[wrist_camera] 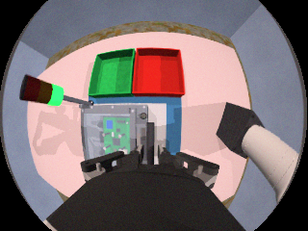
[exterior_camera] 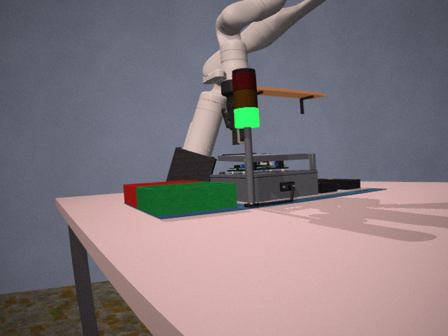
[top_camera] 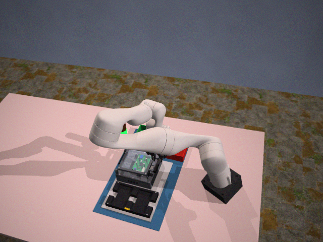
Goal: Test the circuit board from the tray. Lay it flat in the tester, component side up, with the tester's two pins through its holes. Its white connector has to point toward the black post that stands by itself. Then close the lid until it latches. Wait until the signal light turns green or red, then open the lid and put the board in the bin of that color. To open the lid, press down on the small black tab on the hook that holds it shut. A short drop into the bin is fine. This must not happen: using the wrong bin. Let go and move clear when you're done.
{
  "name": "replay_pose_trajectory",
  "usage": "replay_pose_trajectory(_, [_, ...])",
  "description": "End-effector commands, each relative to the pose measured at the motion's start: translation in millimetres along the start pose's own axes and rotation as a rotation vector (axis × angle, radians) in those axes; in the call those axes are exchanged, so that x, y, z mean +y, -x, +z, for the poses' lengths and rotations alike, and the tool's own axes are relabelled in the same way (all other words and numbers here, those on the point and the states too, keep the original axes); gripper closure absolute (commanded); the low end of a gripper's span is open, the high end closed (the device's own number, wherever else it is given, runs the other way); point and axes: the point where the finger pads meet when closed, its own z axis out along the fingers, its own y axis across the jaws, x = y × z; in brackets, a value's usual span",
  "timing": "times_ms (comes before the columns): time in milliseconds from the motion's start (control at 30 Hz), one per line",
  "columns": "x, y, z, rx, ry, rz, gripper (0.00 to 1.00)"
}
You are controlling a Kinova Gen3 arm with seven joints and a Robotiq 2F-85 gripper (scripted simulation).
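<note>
The tester [top_camera: 132,179] [exterior_camera: 285,184] has its clear lid [top_camera: 126,159] [exterior_camera: 289,157] down. The green circuit board [top_camera: 141,163] [wrist_camera: 116,137] lies flat under it, component side up. The signal light [exterior_camera: 246,117] [wrist_camera: 57,95] glows green. My gripper [exterior_camera: 237,142] [wrist_camera: 150,149] is partly open and empty, fingers pointing down, above the tester's side toward the robot base. In the wrist view a long black part [wrist_camera: 150,132] shows in line with the gap between the fingers. The hook's tab cannot be made out clearly. The green bin [exterior_camera: 187,200] [wrist_camera: 113,72] stands beyond the tester.
The red bin [top_camera: 177,156] [exterior_camera: 130,195] [wrist_camera: 159,72] adjoins the green one. The black tray [top_camera: 130,197] holds no board. The light's grey pole [exterior_camera: 248,169] rises at a tester corner. An orange shelf [exterior_camera: 289,92] shows behind. The arm's black base [top_camera: 223,187] [wrist_camera: 236,126] stands to the side.
</note>
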Motion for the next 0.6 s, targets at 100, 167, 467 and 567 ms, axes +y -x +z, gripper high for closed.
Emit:
replay_pose_trajectory(100, [1.2,-1.2,0.8,0.003,-0.001,0.002,0.74])
replay_pose_trajectory(167, [1.2,-1.2,0.8,0.003,-0.001,0.002,0.74])
replay_pose_trajectory(467, [-1.9,-1.7,7.9,0.004,-0.01,0.007,0.74])
replay_pose_trajectory(567, [0.8,-1.3,9.3,0.003,0.0,0.002,0.74])
